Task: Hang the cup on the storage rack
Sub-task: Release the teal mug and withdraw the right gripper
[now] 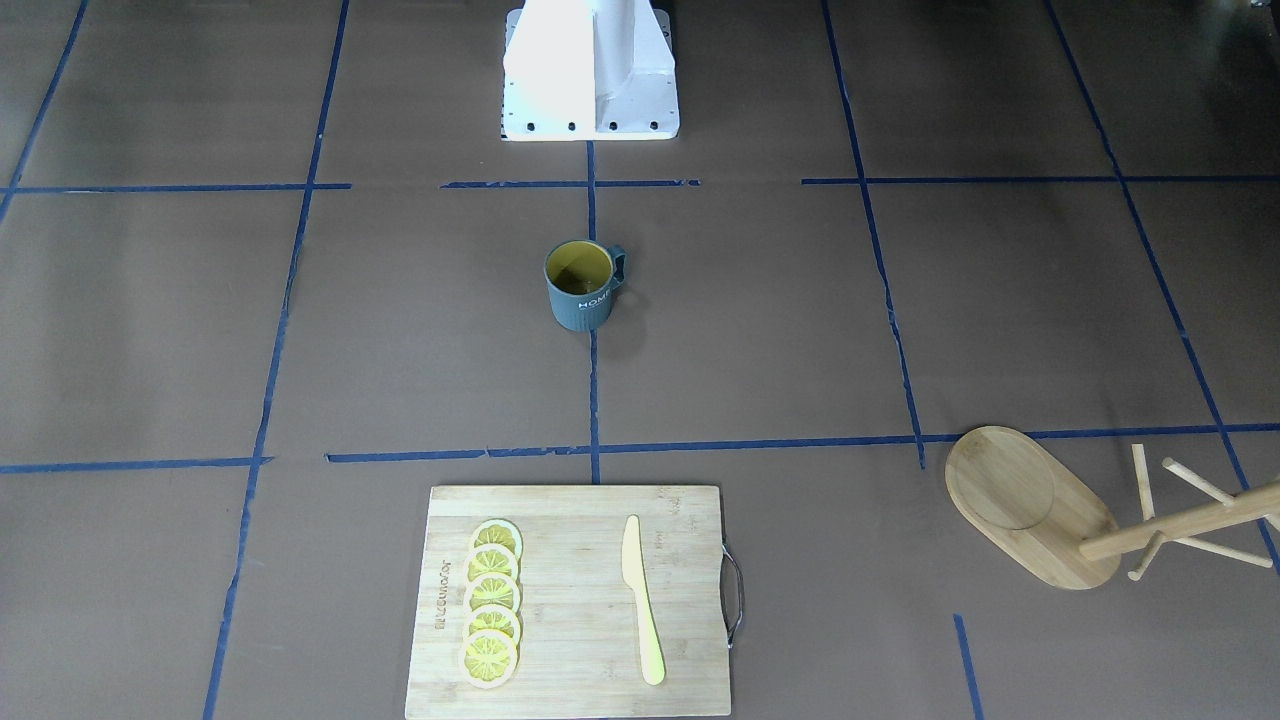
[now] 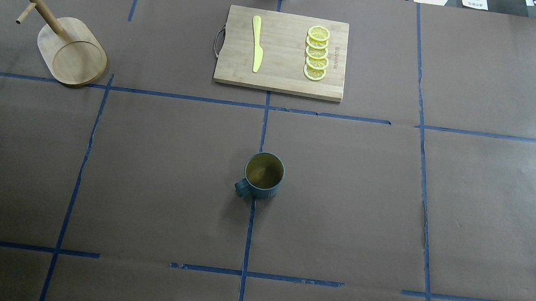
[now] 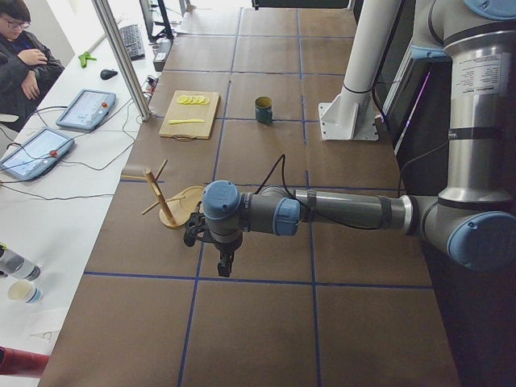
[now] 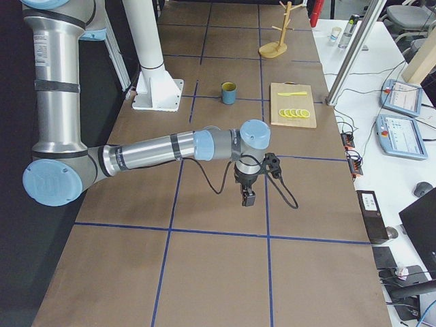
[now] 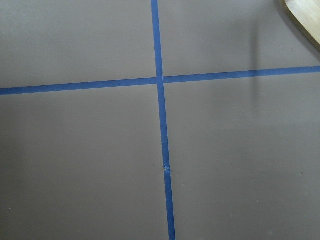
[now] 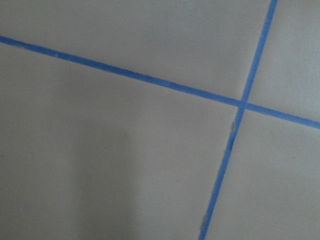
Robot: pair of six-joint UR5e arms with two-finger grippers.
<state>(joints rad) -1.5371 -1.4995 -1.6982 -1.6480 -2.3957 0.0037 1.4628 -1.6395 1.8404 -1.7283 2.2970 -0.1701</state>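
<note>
The dark teal cup (image 1: 580,285) stands upright mid-table on a blue tape line, its yellow inside showing (image 2: 264,175) and its handle towards the robot's left. The bamboo storage rack (image 2: 75,52) stands at the far left corner, its post and pegs leaning out of its oval base (image 1: 1010,500). My left gripper (image 3: 225,264) hangs pointing down over bare table close to the rack (image 3: 173,211). The right gripper (image 4: 249,198) hangs over bare table well short of the cup (image 4: 229,92). Only the side views show either gripper, so I cannot tell whether they are open or shut.
A bamboo cutting board (image 2: 282,55) with several lemon slices (image 2: 316,53) and a yellow knife (image 2: 256,43) lies at the far middle. The white robot base (image 1: 590,70) is at the near edge. A seated person (image 3: 24,56) and tablets are beside the table.
</note>
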